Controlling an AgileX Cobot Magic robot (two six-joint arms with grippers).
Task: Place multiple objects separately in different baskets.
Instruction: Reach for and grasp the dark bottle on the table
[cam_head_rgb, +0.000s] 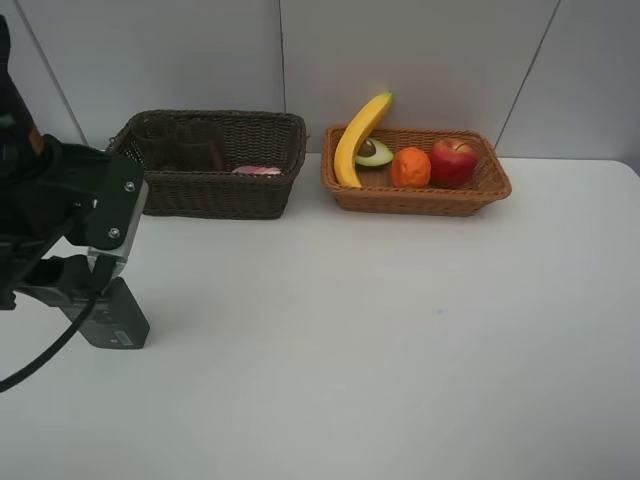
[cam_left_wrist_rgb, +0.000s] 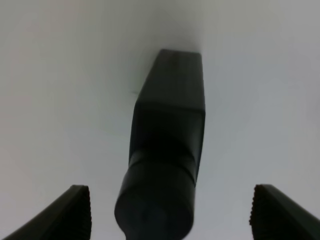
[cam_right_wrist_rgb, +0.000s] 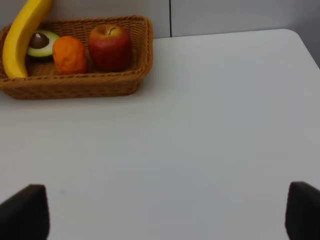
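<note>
**me:** Nearest the camera was the dark green pump bottle (cam_left_wrist_rgb: 165, 150), standing upright on the white table (cam_head_rgb: 400, 350) near the left edge. My left gripper (cam_left_wrist_rgb: 170, 210) hung over it, fingers spread either side, not touching.

**reply:** How much was sorted?

**me:** Most, I'd say. Banana (cam_head_rgb: 358, 135), avocado half (cam_head_rgb: 375, 153), orange (cam_head_rgb: 410, 167) and apple (cam_head_rgb: 453, 162) sat in the light basket (cam_head_rgb: 420, 200) at the back edge. Something pink (cam_head_rgb: 257, 170) and brownish cups (cam_head_rgb: 200, 145) showed in the dark basket (cam_head_rgb: 215, 190). Only the bottle looked left.

**reply:** Right arm?

**me:** Right gripper (cam_right_wrist_rgb: 165, 215) was spread wide, empty.
</note>
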